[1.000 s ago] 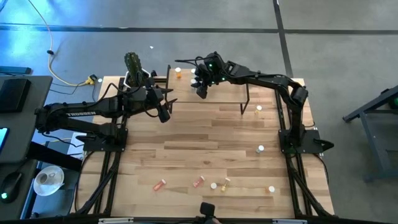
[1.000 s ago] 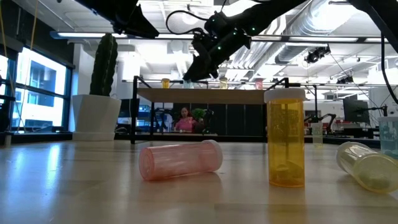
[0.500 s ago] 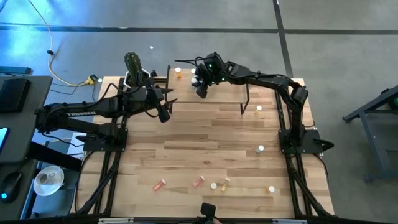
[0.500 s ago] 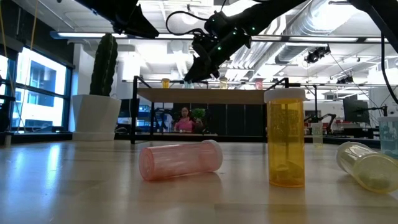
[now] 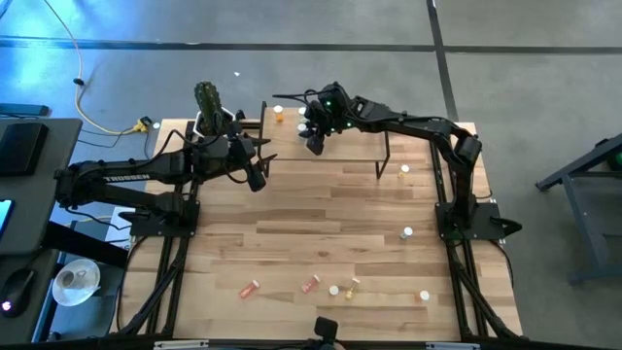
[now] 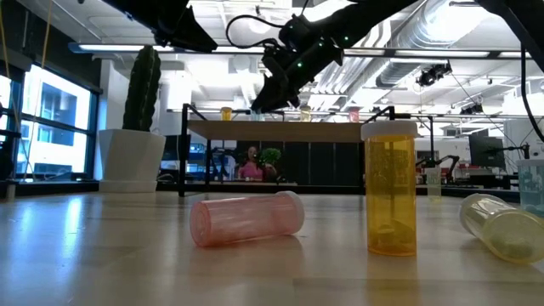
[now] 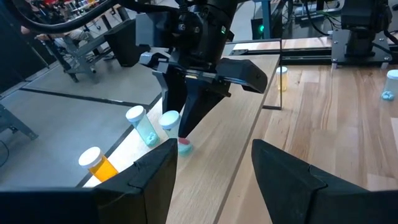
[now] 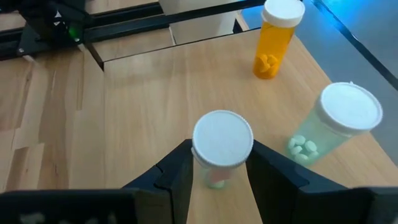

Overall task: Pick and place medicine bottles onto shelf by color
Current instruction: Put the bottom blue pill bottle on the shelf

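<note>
The shelf (image 5: 352,154) stands at the table's far edge. On its top are an orange bottle (image 8: 272,38), a pale green bottle (image 8: 328,126) and a white-capped bottle (image 8: 222,139) with a pale green base (image 7: 185,147). My right gripper (image 5: 313,143) is over the shelf's left part, shut on that bottle. My left gripper (image 5: 257,181) hangs open, with nothing between its fingers, in front of the shelf's left end. Several more medicine bottles lie or stand near the table's front edge, among them a red-pink one (image 5: 251,288) and a yellow one (image 5: 352,286). My right gripper pinches the white-capped bottle between its two fingers (image 8: 180,167), just under the cap (image 8: 222,139). The fingers slant down at it from the table's right side. The bottle stands upright with its base on the shelf top (image 7: 185,147).
A potted cactus (image 5: 207,101) stands at the table's far left corner beside the shelf. Single bottles (image 5: 407,233) stand near the right arm's base and by the shelf's right legs (image 5: 404,169). Bare wood lies across the table's middle (image 5: 321,224).
</note>
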